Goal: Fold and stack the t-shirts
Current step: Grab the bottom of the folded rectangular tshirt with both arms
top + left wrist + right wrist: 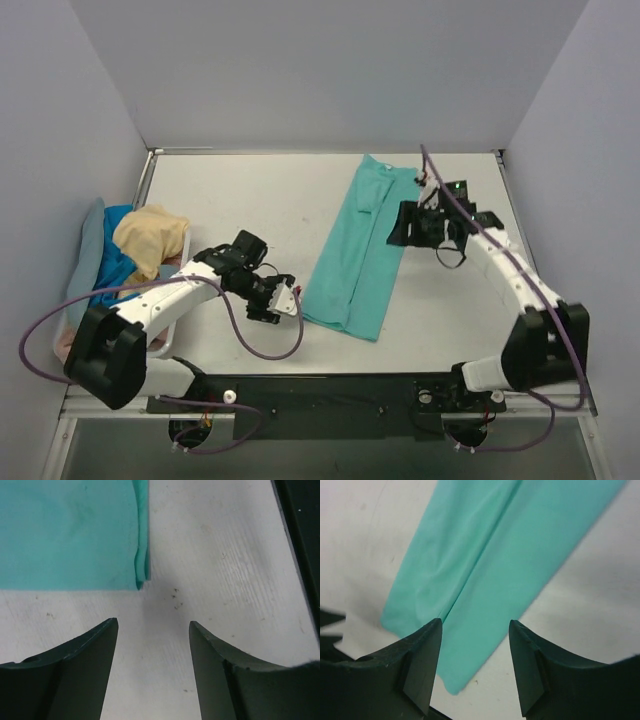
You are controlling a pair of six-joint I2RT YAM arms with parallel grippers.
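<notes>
One teal-green t-shirt (355, 250) is laid on the worktop (230, 190), right of centre, folded lengthwise into a long strip running far to near. The left gripper (287, 303) is held just beside the strip's near left corner, jaws wide apart, nothing gripped. In its wrist view bare worktop is seen between the fingers, with the cloth corner just beyond. The right gripper (410, 225) is poised at the strip's right edge, toward the far end, likewise spread and empty. Other t-shirts are heaped at the left edge, with a tan-yellow t-shirt (150, 235) and a bright blue t-shirt (115, 268) uppermost.

Risk noted: the near corner is layered, so only the top ply may be pinched and the lengthwise fold pulled open. If the two ends are lifted unevenly, a skewed cross-fold is likely.
</notes>
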